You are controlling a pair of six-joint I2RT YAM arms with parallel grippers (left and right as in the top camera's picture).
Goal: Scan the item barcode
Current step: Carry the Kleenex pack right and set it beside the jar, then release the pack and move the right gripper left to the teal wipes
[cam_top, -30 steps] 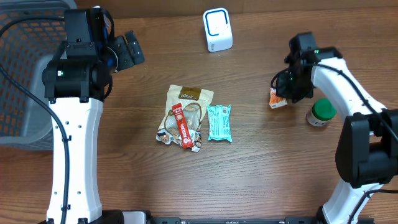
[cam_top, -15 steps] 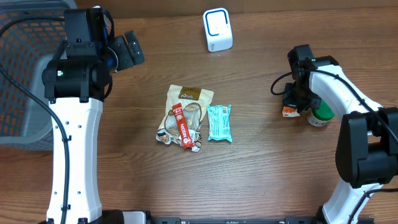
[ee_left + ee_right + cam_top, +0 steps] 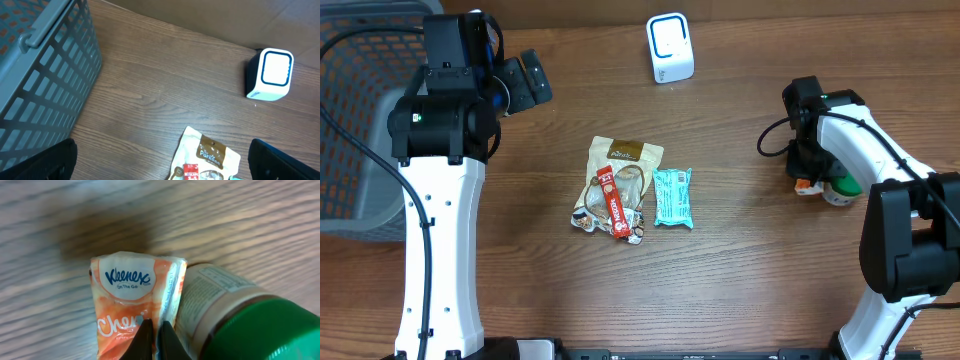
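Tissue pack [image 3: 132,295] gripped, not yet scanned
Right gripper [image 3: 155,335] pinches it tight; the scanner [image 3: 670,47] sits well away from that gripper. Left gripper [image 3: 525,82] wide, empty.

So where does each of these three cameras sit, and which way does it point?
Overhead: fixed above the wooden table, facing straight down; the white left arm and right arm show.
Left wrist: on the left arm, looking down and ahead at the grey mesh basket and white box scanner; open left pincer at bottom corners.
Right wrist: close over the orange Kleenex tissue pack beside a green-lidded jar; right pincer shut on the pack.
Shared: overhead and left wrist both show basket and scanner.
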